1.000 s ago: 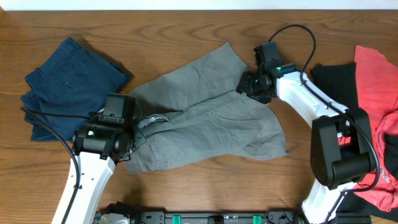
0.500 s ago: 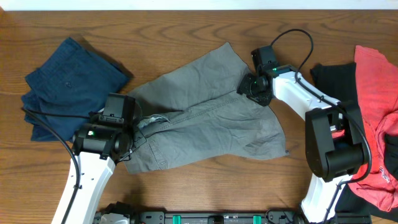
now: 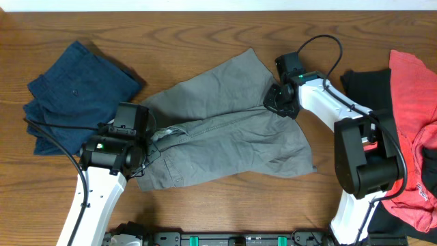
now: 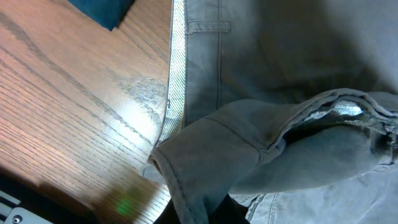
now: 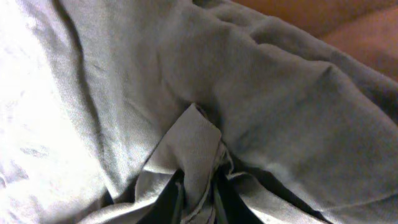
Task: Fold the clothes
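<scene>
Grey shorts (image 3: 225,130) lie spread mid-bench (image 3: 205,31), between navy shorts (image 3: 75,92) and a red-and-black pile (image 3: 413,82). Soft, light cotton that drapes and wrinkles; the waistband looks thicker and stiffer. Right fingers (image 5: 171,200) are closing on a pinched fold at the far right edge. Left fingers are shut on the raised waistband corner. Best holds, by my judgement, are waistband and hem corners; mid-cloth pinches would bunch and sag.

We can read no text, label, brand, number or sign in any of the three views.
</scene>
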You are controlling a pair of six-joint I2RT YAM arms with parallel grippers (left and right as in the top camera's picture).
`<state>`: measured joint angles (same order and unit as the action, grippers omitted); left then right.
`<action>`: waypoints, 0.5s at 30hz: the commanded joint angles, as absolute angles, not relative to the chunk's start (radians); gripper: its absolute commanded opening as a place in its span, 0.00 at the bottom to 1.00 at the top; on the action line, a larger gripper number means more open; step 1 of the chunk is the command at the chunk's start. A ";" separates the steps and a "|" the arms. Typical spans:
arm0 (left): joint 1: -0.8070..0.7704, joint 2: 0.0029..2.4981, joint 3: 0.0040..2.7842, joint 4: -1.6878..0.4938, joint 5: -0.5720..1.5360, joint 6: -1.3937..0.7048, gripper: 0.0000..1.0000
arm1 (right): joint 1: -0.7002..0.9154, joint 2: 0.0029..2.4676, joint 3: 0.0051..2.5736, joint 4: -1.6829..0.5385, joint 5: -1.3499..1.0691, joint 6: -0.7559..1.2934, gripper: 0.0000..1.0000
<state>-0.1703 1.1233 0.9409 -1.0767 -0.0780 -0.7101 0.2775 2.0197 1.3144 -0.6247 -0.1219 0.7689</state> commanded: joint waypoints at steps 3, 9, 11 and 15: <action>-0.164 1.125 0.948 -1.083 -0.087 -0.715 0.06 | 0.252 1.966 1.309 -0.657 -0.115 0.759 0.15; -0.164 1.125 0.948 -1.083 -0.087 -0.715 0.06 | 0.264 1.962 1.309 -0.677 -0.116 0.746 0.14; -0.164 1.125 0.948 -1.084 -0.087 -0.715 0.06 | 0.269 1.962 1.309 -0.681 -0.116 0.746 0.14; -0.164 1.125 0.948 -1.083 -0.087 -0.715 0.06 | 0.271 1.962 1.309 -0.696 -0.116 0.747 0.14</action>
<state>-0.1703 1.1233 0.9409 -1.0763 -0.0780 -0.7101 0.2653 1.9865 1.3140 -0.6872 -0.1257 0.7540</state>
